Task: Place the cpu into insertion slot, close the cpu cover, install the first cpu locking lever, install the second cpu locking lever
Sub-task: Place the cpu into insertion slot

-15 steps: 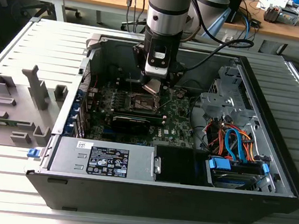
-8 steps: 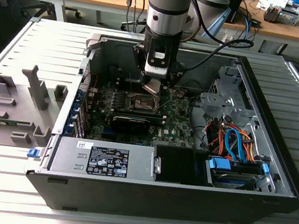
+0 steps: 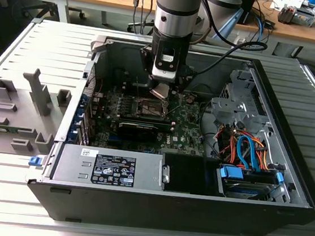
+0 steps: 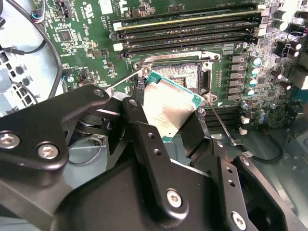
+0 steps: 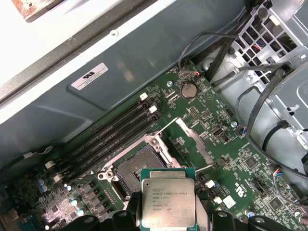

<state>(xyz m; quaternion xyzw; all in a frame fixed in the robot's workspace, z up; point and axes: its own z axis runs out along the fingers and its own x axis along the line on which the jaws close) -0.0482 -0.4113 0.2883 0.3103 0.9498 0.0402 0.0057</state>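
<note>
Arm (image 3: 178, 12) upright, wrist facing down. The pincer (image 4: 169, 113) points down; its black fingers (image 4: 144, 130) press on opposite edges of the cpu (image 5: 167, 204), gripping it flat between them.

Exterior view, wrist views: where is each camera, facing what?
Exterior view: off the arm, above the open computer case, looking down in; shows arm and hand.
Second wrist view: on the arm, looking past its black fingers at the insertion slot.
First wrist view: on the arm, looking down on the motherboard; its fingers show too.
Shared: all three show the cpu held by the hand.
</note>
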